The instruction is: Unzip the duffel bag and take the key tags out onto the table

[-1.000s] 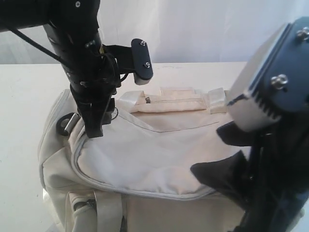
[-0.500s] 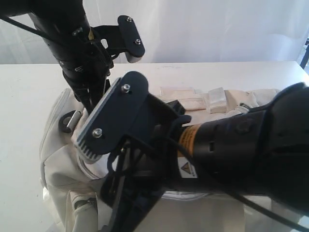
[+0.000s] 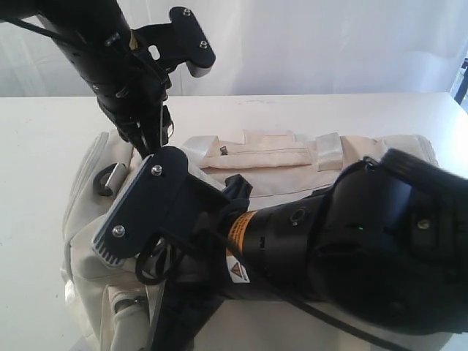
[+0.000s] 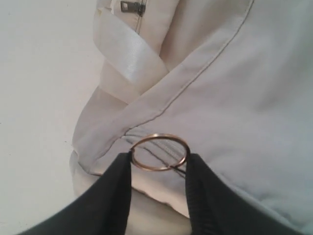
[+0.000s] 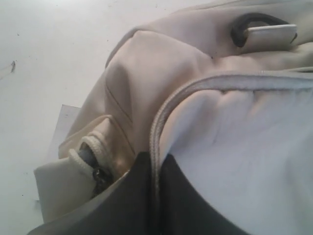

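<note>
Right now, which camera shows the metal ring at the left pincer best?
The left wrist view: the metal ring sits sharp between the left pincer's fingers, against the duffel bag. In the exterior view I cannot make it out; the right wrist view does not show it.

your bag (image 3: 80, 212) lay on the table (image 3: 29, 139), long side toward the exterior camera. your left gripper (image 4: 159, 164) stood over the bag's left end, with a ring (image 4: 159, 152) between its fingers, touching both, just above the bag's top. a strap ring (image 3: 106, 179) sat at that same end. a pocket (image 3: 256, 155) ran along the far side. your right arm (image 3: 351, 248) lay across the bag's front, with the right gripper (image 5: 155, 169) at the near left corner and the piping (image 5: 159, 122) between its fingers.
</note>
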`<act>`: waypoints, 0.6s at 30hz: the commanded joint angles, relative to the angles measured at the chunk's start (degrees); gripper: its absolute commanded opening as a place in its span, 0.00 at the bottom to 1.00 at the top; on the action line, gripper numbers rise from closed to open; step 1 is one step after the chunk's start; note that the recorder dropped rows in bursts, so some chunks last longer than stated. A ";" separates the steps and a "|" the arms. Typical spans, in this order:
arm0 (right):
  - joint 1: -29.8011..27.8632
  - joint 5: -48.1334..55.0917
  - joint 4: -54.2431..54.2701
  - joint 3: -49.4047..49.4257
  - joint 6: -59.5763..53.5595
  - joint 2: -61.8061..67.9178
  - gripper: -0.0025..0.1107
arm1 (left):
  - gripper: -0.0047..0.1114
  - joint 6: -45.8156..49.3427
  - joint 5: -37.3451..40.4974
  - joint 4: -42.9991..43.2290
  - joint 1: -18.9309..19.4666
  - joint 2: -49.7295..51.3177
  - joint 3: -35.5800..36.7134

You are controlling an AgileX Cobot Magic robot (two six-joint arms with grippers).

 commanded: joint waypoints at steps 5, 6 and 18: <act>0.14 4.31 -0.12 0.25 -0.15 -0.40 0.02 | 0.04 -1.98 -5.66 0.41 1.14 -0.08 0.22; 0.14 4.73 -0.12 0.25 -0.15 -0.69 0.02 | 0.04 -2.30 -6.11 0.41 1.78 0.25 0.22; 0.14 5.03 0.22 0.25 0.99 -4.55 0.02 | 0.04 -2.29 -19.14 -1.81 8.36 4.70 0.22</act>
